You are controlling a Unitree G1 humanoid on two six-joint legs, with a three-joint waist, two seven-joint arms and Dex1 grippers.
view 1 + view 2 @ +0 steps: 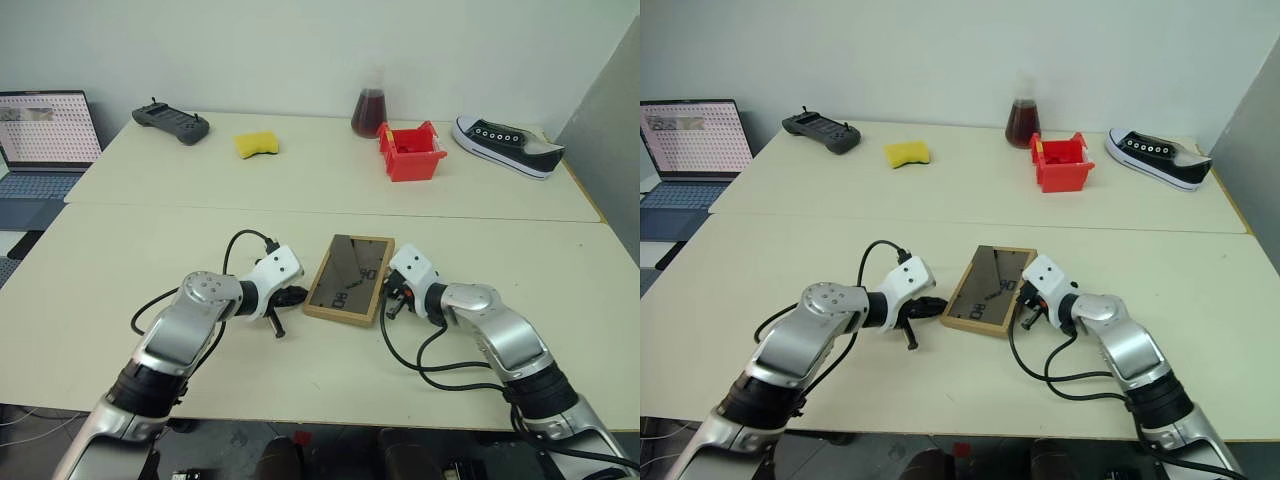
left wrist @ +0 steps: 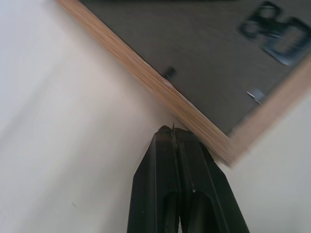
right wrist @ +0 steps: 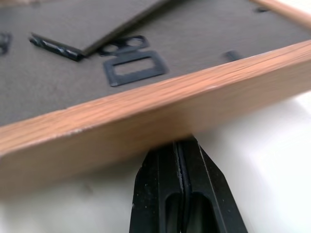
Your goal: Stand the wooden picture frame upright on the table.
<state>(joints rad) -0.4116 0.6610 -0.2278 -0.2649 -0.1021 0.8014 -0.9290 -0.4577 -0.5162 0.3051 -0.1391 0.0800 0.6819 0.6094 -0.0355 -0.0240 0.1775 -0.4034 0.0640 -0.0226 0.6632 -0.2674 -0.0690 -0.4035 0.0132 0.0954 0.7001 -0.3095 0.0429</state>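
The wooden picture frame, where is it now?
The wooden picture frame lies back-up on the table's near slab, between the left gripper and the right gripper.

The picture frame [image 1: 350, 278] lies flat on the near tabletop [image 1: 120, 260] with a gripper pressed to each long side, so those sides are blocked. Bare tabletop lies ahead of it up to the seam. Beyond, the sponge [image 1: 256, 145], flask [image 1: 369, 112], red bin [image 1: 411, 151], shoe [image 1: 507, 146] and controller [image 1: 171, 122] stand well apart.

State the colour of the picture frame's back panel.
Dark brown, on the wooden picture frame, with black metal fittings; clearest in the right wrist view.
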